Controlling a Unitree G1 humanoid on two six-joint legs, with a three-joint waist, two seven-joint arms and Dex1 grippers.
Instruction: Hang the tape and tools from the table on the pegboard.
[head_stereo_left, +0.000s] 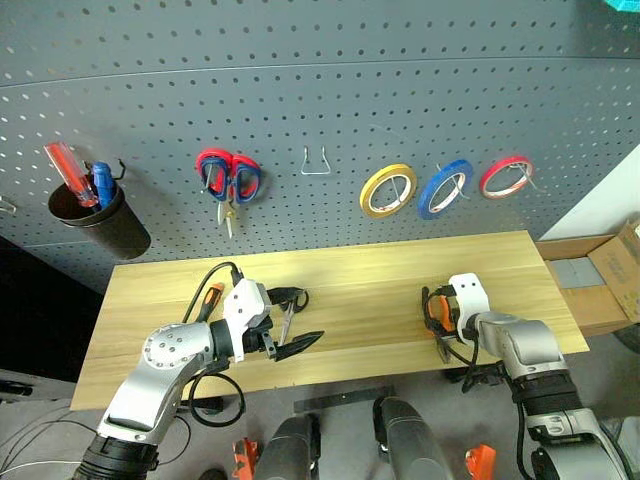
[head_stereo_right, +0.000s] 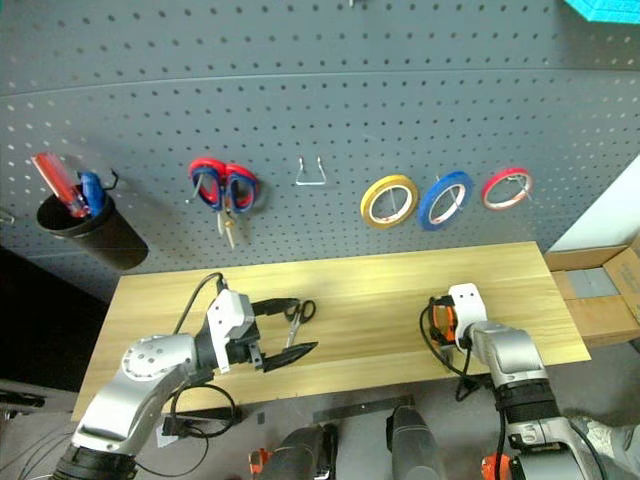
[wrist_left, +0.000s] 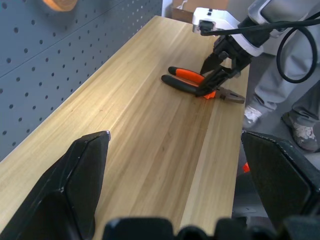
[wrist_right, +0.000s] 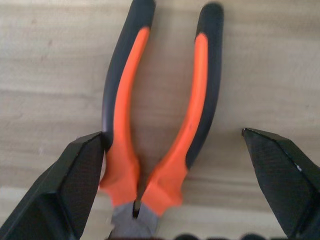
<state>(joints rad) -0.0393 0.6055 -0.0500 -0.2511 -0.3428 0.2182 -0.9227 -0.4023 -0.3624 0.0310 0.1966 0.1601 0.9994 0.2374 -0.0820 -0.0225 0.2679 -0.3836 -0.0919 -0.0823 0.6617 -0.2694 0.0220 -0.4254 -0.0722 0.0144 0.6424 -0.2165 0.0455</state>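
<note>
a: where are the pliers (wrist_right: 160, 125)?
b: i see them flat on the table (head_stereo_left: 370, 290), lower right of the head view, between my right gripper's (wrist_right: 172, 187) wide-spread fingers, untouched.
a: left gripper (head_stereo_left: 290, 335)?
b: wide too, empty, beside the black scissors (head_stereo_left: 288, 305).

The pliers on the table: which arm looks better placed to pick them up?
The right. Its gripper hangs over the pliers with open fingers either side of the handles; the left gripper sits far along the table.
</note>
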